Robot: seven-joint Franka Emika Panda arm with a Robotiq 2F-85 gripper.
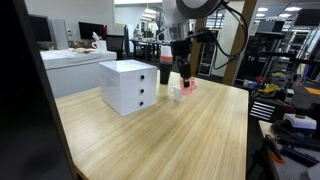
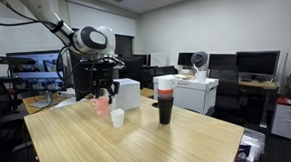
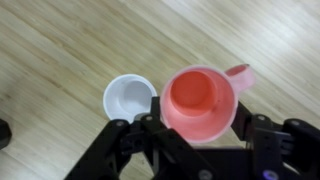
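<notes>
1. My jaws are clenched on the pink plastic cup with a side handle (image 3: pixel 200 100), one finger at each side of its rim.
2. The cup is upright over the pale wooden worktop (image 3: pixel 60 40).
3. A small white plastic cup (image 3: pixel 128 98) stands just beside it, on the side away from the handle.
4. A white box with drawers (image 1: pixel 128 86) sits near; a tall dark tumbler (image 2: pixel 165 102) stands further off.

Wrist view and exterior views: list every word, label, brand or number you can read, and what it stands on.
None can be read.
The pink cup, white cup and white drawer box show no lettering; the monitor in an exterior view is too small and blurred to read.
</notes>
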